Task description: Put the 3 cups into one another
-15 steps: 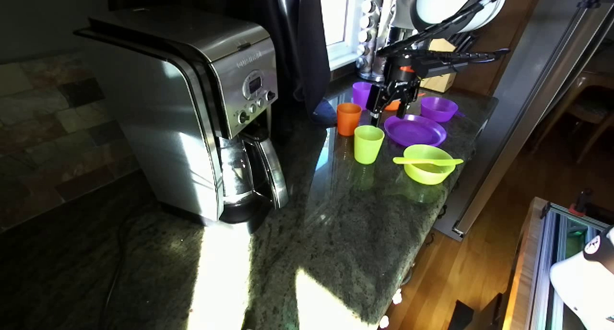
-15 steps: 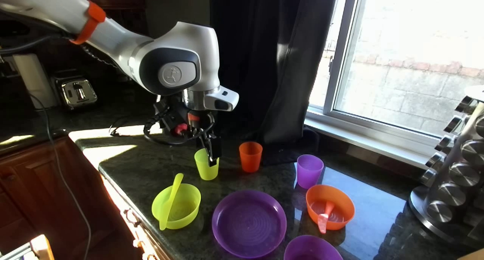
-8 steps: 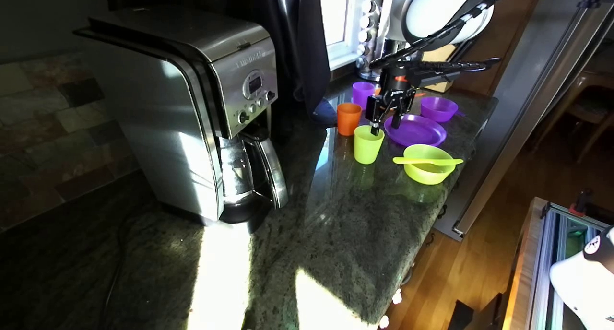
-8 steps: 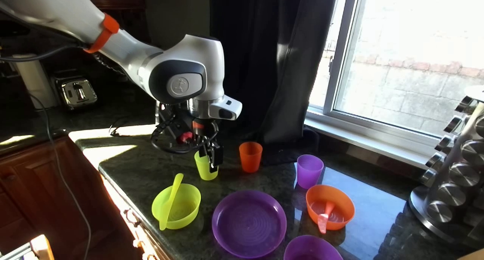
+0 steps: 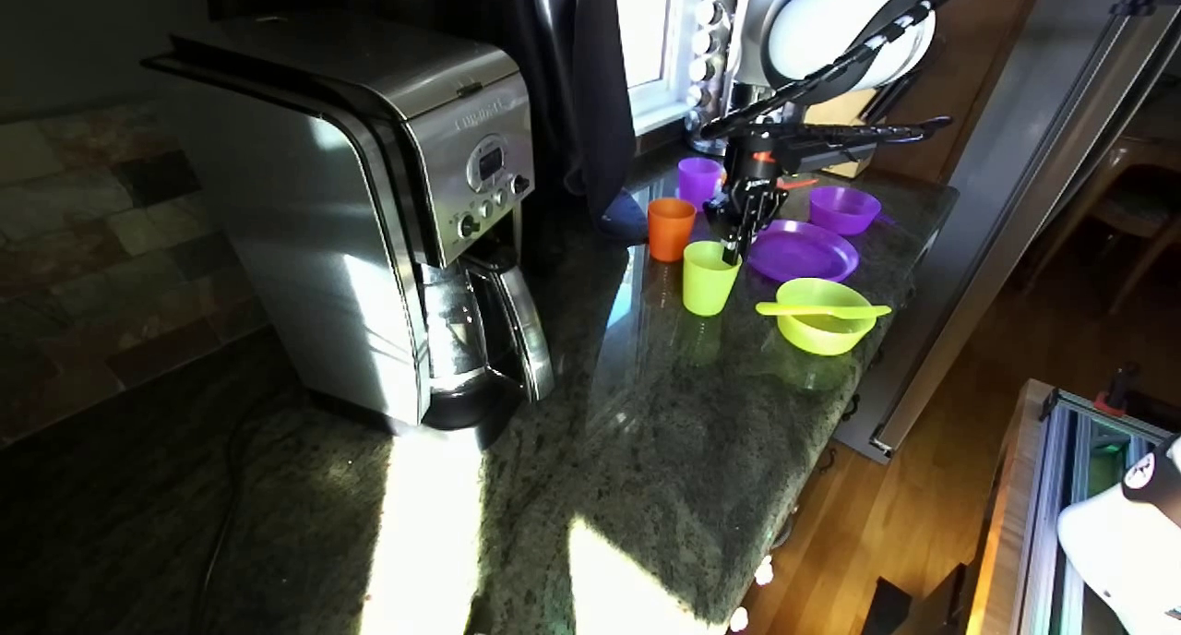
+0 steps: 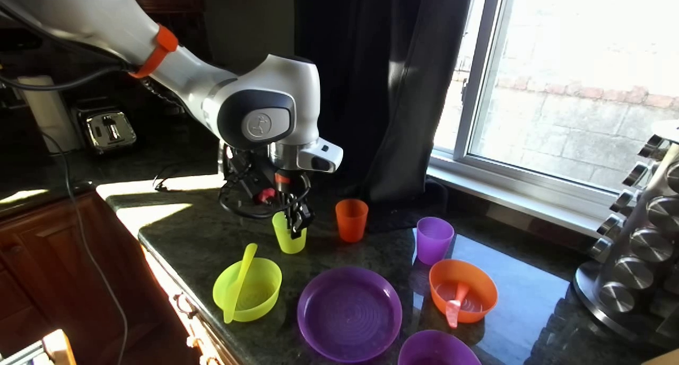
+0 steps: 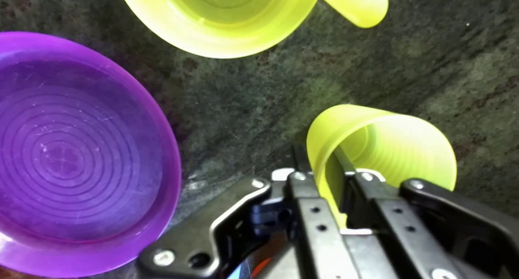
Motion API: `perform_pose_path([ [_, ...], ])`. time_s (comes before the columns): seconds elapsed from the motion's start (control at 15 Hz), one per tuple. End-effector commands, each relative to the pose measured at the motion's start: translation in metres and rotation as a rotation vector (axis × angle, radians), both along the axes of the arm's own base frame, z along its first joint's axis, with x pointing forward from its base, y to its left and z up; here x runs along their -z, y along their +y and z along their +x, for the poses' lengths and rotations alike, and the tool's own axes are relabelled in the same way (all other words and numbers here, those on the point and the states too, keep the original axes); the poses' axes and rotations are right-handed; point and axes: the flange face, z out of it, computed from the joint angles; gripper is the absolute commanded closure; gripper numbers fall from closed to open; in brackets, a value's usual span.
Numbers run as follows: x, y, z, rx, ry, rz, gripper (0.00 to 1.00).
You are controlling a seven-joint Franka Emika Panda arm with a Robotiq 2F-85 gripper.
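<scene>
Moved since half a second ago: gripper (image 7: 318, 159), its fingers then apart, now drawn close together at the rim of the lime green cup (image 5: 705, 289). Along with it, the arm (image 6: 257, 118), a little lower and further right in an exterior view. Cup itself barely shifted, if at all.

State of hand: pinching, as it appears, the wall of the lime green cup; the wrist view has one finger inside and one outside, right of centre.

Progress: cups not yet nested. Done, by judgement — a grip on the first cup. Left — lifting it, then bringing all three into one stack; the order cannot be told.

Position: lime green cup stands on the dark counter (image 5: 646, 432), left of and below centre in an exterior view. To its right, near but apart, stands the orange cup (image 6: 351, 222); farther right, the purple cup (image 6: 434, 243).

Appearance, lime green cup: small plastic tumbler, upright, wider at mouth than base, somewhat translucent, faint ribbing on the inner wall, no cup inside. Orange cup and purple cup: same form, also upright.
</scene>
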Motion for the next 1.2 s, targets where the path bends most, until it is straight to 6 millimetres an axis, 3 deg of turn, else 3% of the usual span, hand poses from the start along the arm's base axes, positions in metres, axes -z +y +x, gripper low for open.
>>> perform_pose_path([
  [0.0,0.0,0.001,0.006,-0.007,-0.012,0.019,1.0],
  [0.2,-0.015,0.001,0.007,-0.012,-0.017,0.061,0.99],
  [0.4,-0.043,-0.002,0.008,0.019,-0.057,0.128,0.99],
  [0.67,-0.098,-0.018,0.015,0.126,-0.118,0.17,0.99],
  [0.87,-0.132,-0.037,0.031,0.21,-0.174,0.143,0.99],
  [1.13,-0.145,-0.057,0.054,0.282,-0.182,0.091,0.99],
])
